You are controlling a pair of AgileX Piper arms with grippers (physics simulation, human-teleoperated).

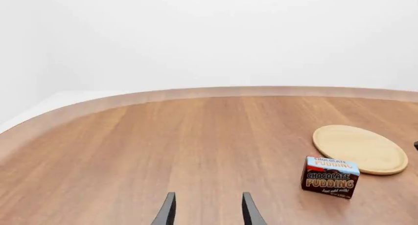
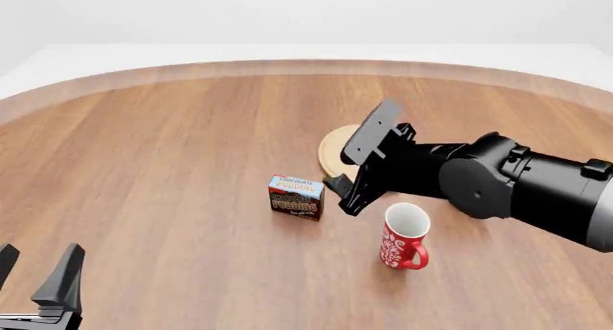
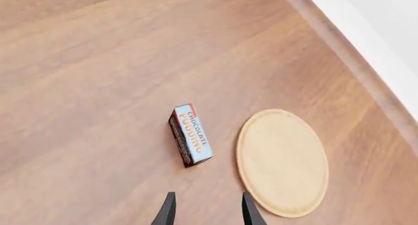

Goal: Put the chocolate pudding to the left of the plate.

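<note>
The chocolate pudding is a small brown carton with a light blue top. It stands on the table just left of the plate and a little nearer than it. The plate is a flat tan wooden disc, partly hidden behind my right gripper. That gripper hovers open above the gap between the two, holding nothing. In the right wrist view its fingertips are short of the pudding and the plate. My left gripper is open at the near left, far from the pudding and the plate.
A red patterned mug stands upright to the right of the pudding, under the right arm. The table's curved far edge runs across the back.
</note>
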